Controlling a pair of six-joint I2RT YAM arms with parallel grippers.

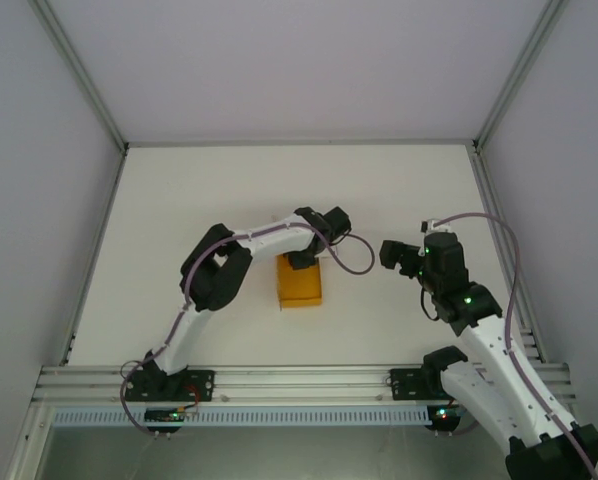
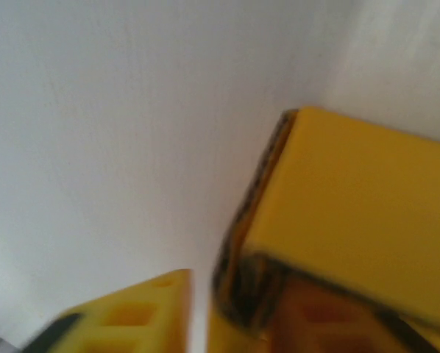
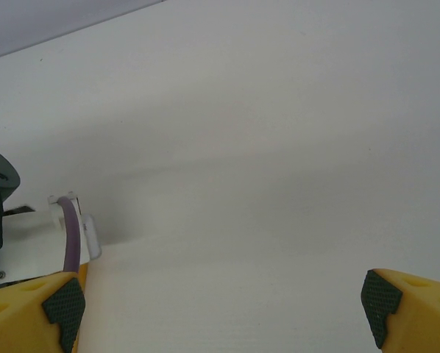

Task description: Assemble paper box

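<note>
**A:** How many things are you counting on the table (image 1: 179,220)?

**B:** I'm counting one paper box (image 1: 300,288) and two arms, each carrying one gripper.

**A:** Where is the box lying?

**B:** It's sitting near the middle of the table, a little to the left. It's resting flat as a shallow, folded-up block.

**A:** Which way is it pointing?

**B:** Its long axis seems to be running near to far, almost square to the table's near edge. The far end is lying under the left gripper (image 1: 301,260).

**A:** Is that gripper grasping it?

**B:** I can't tell. From the left wrist, one yellow finger (image 2: 132,316) is showing just beside the box's corner, with a sliver of table between them. The rest is too blurred.

**A:** And the other one?

**B:** The right gripper (image 1: 389,252) is hovering to the right of the box, apart from it. Its fingers (image 3: 62,305) are spreading wide and holding nothing.
</note>
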